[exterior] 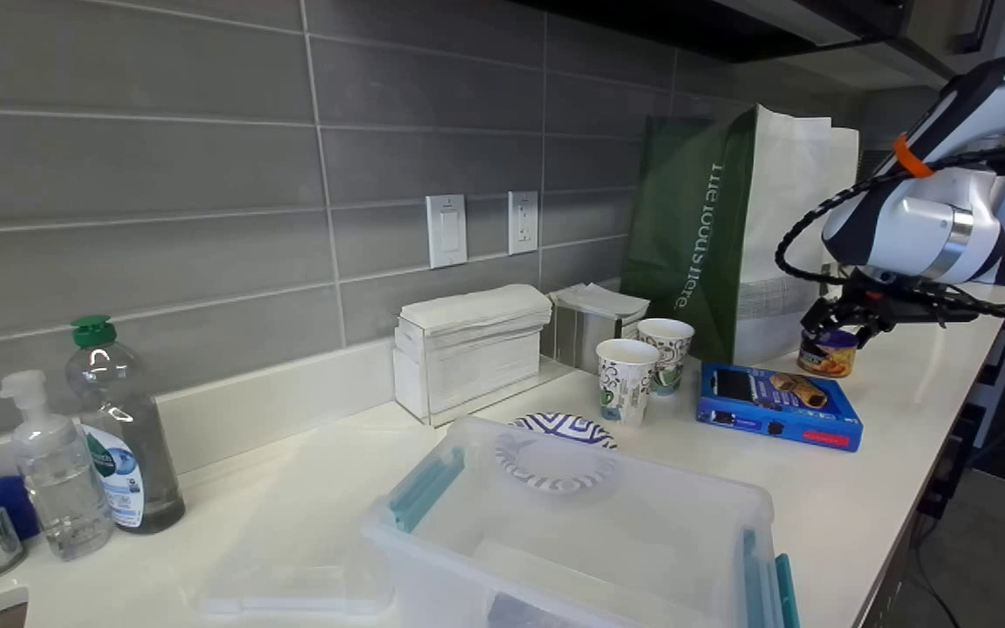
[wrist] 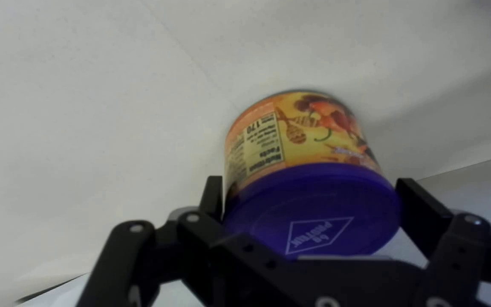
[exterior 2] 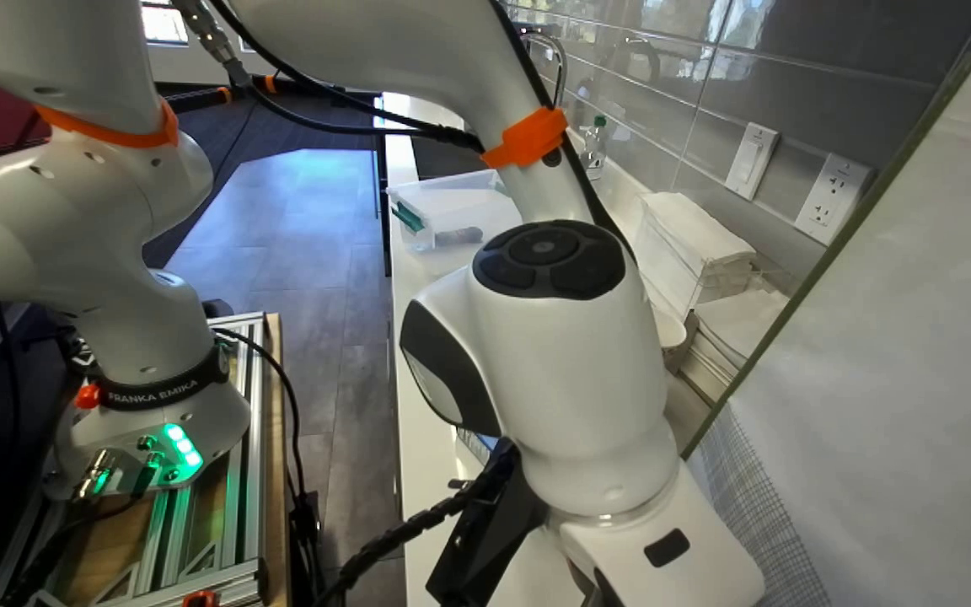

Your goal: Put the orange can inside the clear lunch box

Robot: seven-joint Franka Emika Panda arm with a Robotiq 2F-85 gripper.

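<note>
Fingers (wrist: pixel 212 195) astride the purple-lidded orange can (wrist: pixel 310 175), we can't tell if clenched, can lid-up on the counter (exterior: pixel 893 471), 2 o'clock from the teal-clipped clear lunch box (exterior: pixel 625 534) in an exterior view.

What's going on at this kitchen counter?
A robot arm has its tool around the orange can, fingers on either side of it; whether they have closed on it can't be told. The can appears to stand upright on the counter, close to the large paper bag. The clear lunch box sits open farther along, nearer the camera in that exterior view, so putting the can inside it is yet to be done.
</note>
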